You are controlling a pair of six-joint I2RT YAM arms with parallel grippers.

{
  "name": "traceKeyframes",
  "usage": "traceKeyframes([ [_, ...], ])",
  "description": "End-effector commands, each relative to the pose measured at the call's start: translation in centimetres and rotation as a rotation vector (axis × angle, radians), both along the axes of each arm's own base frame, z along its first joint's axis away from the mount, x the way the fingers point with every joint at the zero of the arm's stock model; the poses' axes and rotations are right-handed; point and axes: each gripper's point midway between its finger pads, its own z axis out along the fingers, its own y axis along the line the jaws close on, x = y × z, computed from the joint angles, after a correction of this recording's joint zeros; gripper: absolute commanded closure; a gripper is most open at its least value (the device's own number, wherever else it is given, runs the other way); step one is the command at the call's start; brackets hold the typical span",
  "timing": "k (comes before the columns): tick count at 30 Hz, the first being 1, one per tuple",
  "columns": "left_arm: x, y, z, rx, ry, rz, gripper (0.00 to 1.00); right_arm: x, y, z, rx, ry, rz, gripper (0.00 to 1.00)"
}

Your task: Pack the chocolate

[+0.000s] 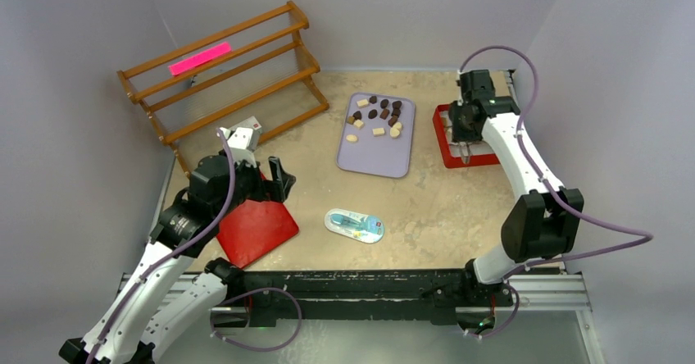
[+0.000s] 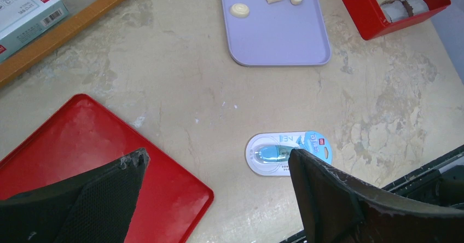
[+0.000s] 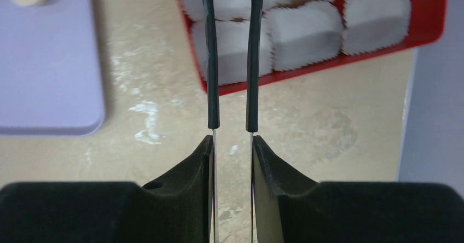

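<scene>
Dark and pale chocolate [image 1: 377,114] pieces lie scattered on the far half of a lilac tray [image 1: 373,155]. Some pale chocolate [image 2: 239,9] shows in the left wrist view. A red box [image 1: 447,147] to the tray's right holds white pleated cups [image 3: 306,35]. My right gripper [image 1: 464,130] hangs over that box, shut on thin tweezers [image 3: 211,62] whose arms stand slightly apart over a cup. Their tips run out of the wrist view. My right gripper [image 3: 232,140] carries nothing else that I can see. My left gripper [image 2: 216,155] is open and empty, well above the table's left.
A flat red lid [image 1: 256,229] lies under the left arm. An oval blue-and-white packet [image 1: 354,225] rests near the front middle. A wooden rack [image 1: 229,69] with a pink strip stands at the back left, a white box [image 1: 248,130] beside it.
</scene>
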Motion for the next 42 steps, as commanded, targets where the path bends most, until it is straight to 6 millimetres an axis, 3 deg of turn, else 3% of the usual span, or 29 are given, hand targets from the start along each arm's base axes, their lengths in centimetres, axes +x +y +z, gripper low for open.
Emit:
traceKeyframes([
  [1,0.3,-0.4,0.0,0.002,-0.018,-0.021,0.00,-0.3,-3.6,0.5,0.010,-0.040,-0.128,0.79],
  [9,0.3,-1.1,-0.4,-0.001,0.006,-0.052,0.00,0.6,-8.7,-1.3,0.057,-0.028,-0.255,0.78],
  [15,0.3,-0.9,-0.2,-0.004,-0.007,-0.048,0.00,1.4,-11.3,-2.4,0.075,-0.017,-0.302,0.77],
  [24,0.3,-0.7,0.1,0.000,-0.016,-0.035,0.00,1.5,-12.8,-4.2,0.100,-0.007,-0.328,0.74],
  [31,0.2,-0.7,0.1,-0.003,-0.017,-0.041,0.00,2.7,-13.8,-4.7,0.099,-0.026,-0.334,0.72],
  [42,0.2,-0.6,0.2,-0.002,-0.021,-0.034,0.00,3.0,-13.9,-6.1,0.112,0.003,-0.342,0.64],
])
